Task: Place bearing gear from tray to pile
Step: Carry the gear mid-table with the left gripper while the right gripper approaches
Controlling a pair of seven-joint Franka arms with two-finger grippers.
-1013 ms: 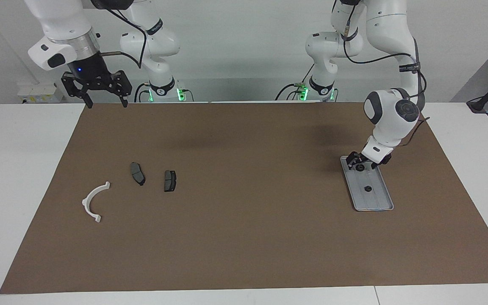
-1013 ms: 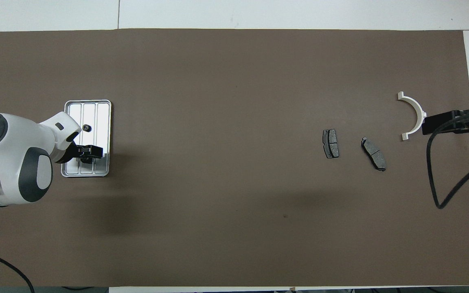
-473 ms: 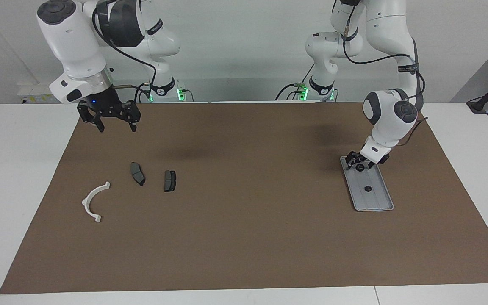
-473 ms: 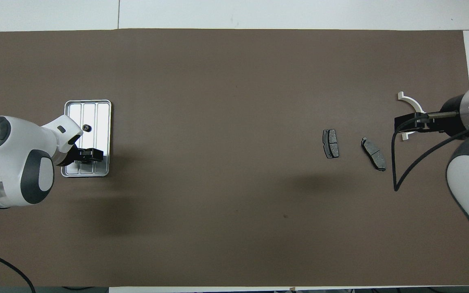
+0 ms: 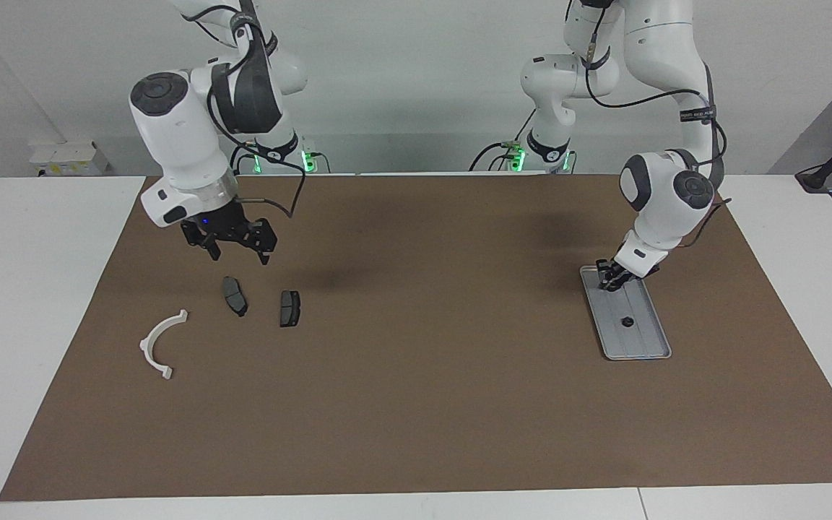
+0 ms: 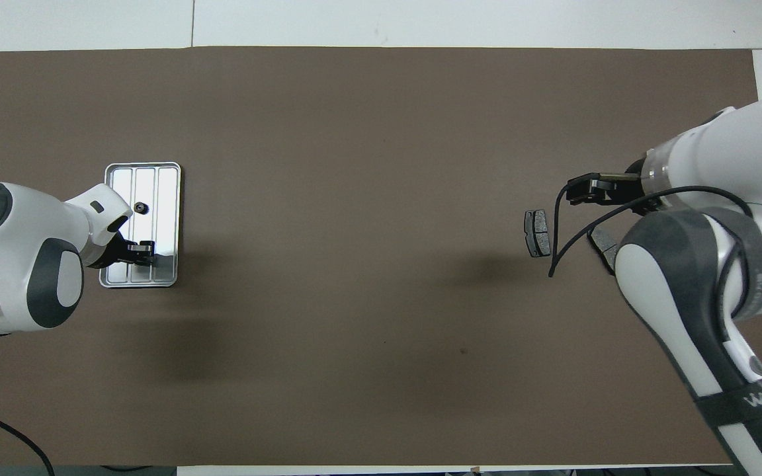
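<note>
Over the pile (image 5: 235, 296) the right gripper (image 5: 239, 256) hung wide open, empty; mid-tray (image 5: 641, 341) lay a bearing gear (image 5: 626, 322), small, rigid, probably slick, best pinched across its rim; the left gripper (image 5: 611, 282) sat at the tray's robot-side end, hold impossible to tell

We count one tray (image 5: 645, 339) holding one small dark gear (image 5: 626, 322), perhaps another hidden there. Well apart from the tray: two brake pads (image 5: 235, 296) and one white bracket (image 5: 158, 344).

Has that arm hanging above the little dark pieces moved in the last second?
Yes. The right gripper has come down from high over the mat to above the two dark pads.
</note>
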